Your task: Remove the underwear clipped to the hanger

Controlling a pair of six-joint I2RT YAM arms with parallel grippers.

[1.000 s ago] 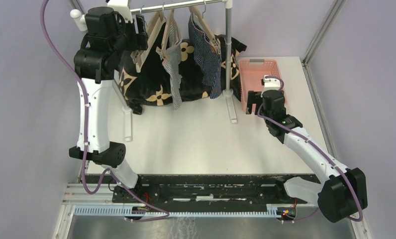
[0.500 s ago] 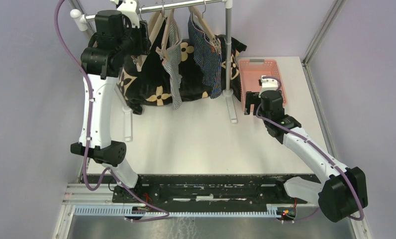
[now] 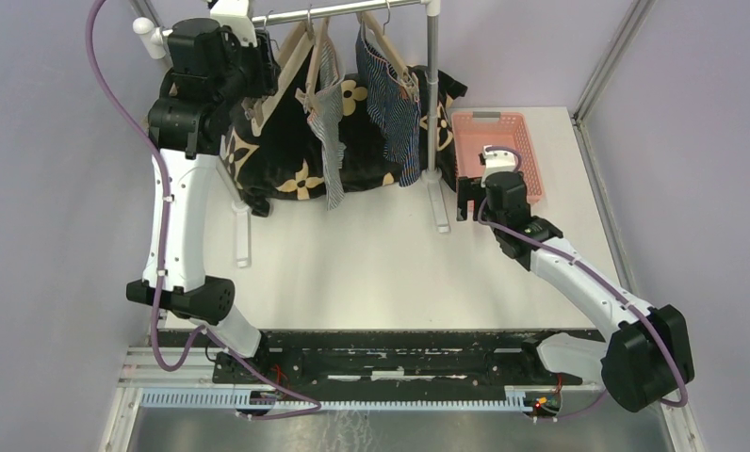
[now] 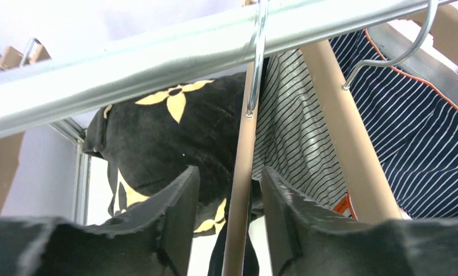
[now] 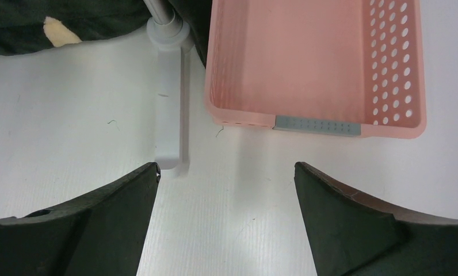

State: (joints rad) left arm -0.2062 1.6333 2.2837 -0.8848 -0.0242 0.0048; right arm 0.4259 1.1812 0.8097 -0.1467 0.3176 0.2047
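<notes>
Straddling the wooden hanger (image 4: 241,132), my left claw (image 4: 229,172) is sitting narrowly parted, grey-striped underwear (image 4: 296,144) at two o'clock. My right claw (image 5: 226,172) is gaping wide.

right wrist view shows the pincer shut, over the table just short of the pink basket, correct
Not shut. In the right wrist view the right pincer is open, its two fingers spread wide apart. The rest holds: it is over the table, just short of the pink basket.
</notes>
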